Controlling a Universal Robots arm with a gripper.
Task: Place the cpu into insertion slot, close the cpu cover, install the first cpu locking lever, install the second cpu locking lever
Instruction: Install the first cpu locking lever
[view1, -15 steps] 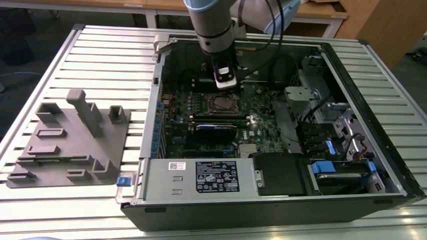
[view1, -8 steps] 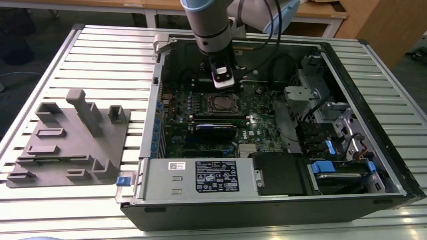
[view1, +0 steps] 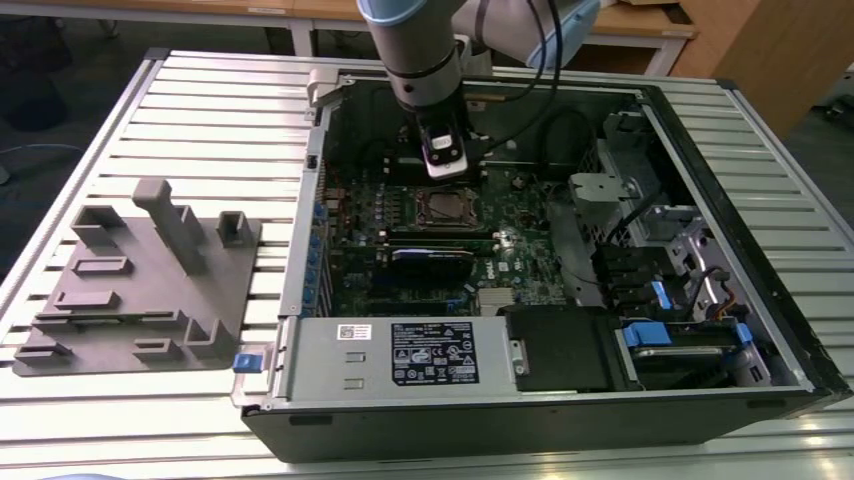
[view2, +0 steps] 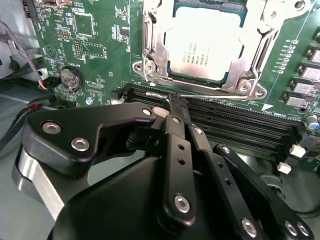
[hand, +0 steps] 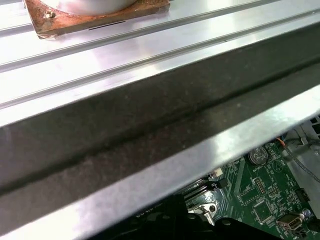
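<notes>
The cpu (view2: 205, 45), a square chip with a dull silver top, lies in the insertion slot (view1: 445, 208) on the green motherboard (view2: 100, 45). The silver cpu cover (view2: 154, 50) lies flat around it, and the chip shows through its window. A thin wire locking lever (view2: 215, 91) runs along the socket's edge beside the memory slots. My black gripper (view2: 176, 102) is shut, its tips right at the hooked end of that lever. In the exterior view the gripper (view1: 447, 172) hangs inside the open case just behind the socket.
Long black memory slots (view2: 240, 125) lie right under the fingers, and a coin battery (view2: 70, 78) sits to one side. The case's metal wall (hand: 150, 125) is close to the wrist. A grey fixture block (view1: 134, 280) stands at the exterior view's left, and drive bays with cables (view1: 667, 280) at its right.
</notes>
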